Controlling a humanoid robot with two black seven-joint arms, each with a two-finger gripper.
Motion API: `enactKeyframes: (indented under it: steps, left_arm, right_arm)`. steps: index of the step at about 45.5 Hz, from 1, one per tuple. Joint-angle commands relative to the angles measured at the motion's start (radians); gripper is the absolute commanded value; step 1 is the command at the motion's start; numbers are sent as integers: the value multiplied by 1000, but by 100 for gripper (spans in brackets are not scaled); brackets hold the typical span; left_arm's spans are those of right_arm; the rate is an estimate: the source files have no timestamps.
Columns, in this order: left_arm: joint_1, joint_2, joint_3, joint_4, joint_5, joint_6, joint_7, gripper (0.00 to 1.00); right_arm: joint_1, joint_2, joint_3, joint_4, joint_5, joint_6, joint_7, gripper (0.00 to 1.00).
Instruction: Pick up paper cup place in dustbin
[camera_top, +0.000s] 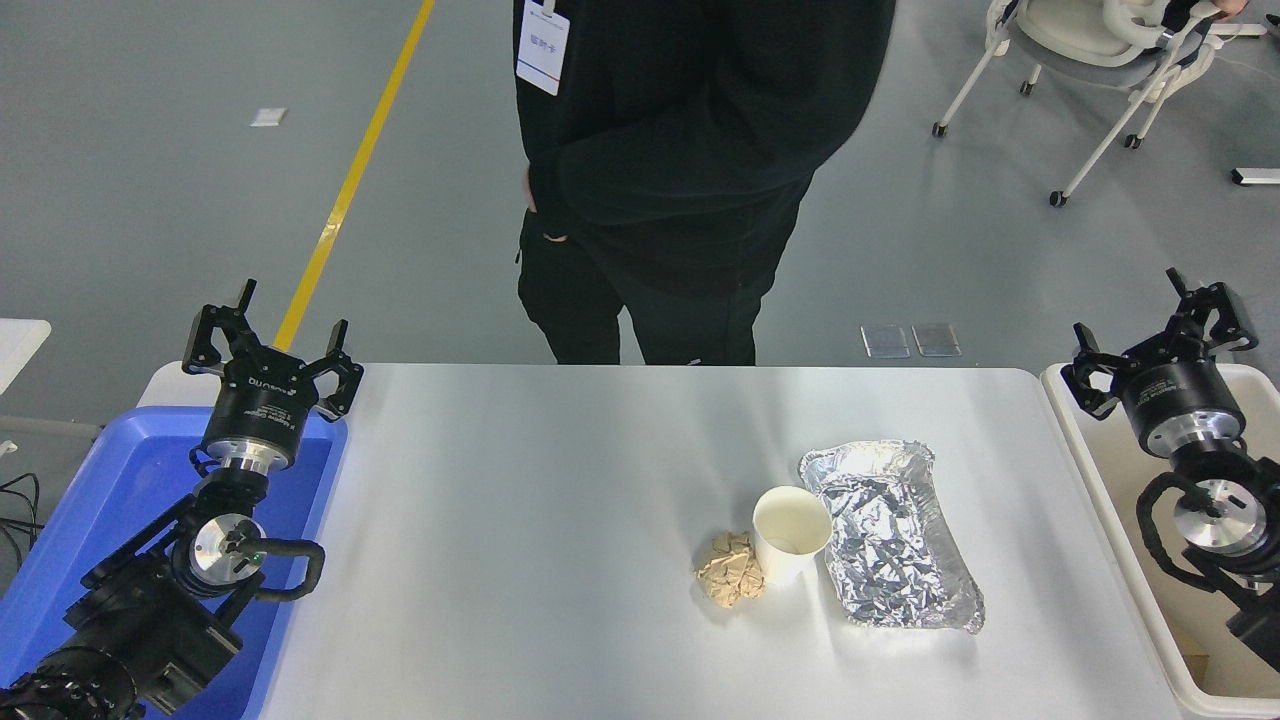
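The white paper cup (790, 532) stands upright on the white table (520, 520), between a crumpled tan paper ball (730, 568) on its left and a silver foil tray (893, 533) on its right. The off-white dustbin (1120, 540) stands at the table's right edge. My right gripper (1160, 325) is open and empty, raised over the dustbin's far end, well to the right of the cup. My left gripper (268, 325) is open and empty, parked at the far left over a blue tub (110, 520).
A person in black clothes (680, 170) stands at the table's far side, hands off the table. A white chair (1100, 60) stands on the floor at the far right.
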Motion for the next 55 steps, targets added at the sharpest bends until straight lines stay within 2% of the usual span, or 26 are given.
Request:
enactKeyframes:
  steps: [1, 55]
  left_arm:
    - [0, 0, 0, 0, 0, 0, 0, 98]
    - [0, 0, 2, 0, 0, 0, 0, 98]
  right_arm:
    - [0, 0, -1, 0, 0, 0, 0, 100]
    - [17, 43, -7, -3, 0, -20, -3, 100]
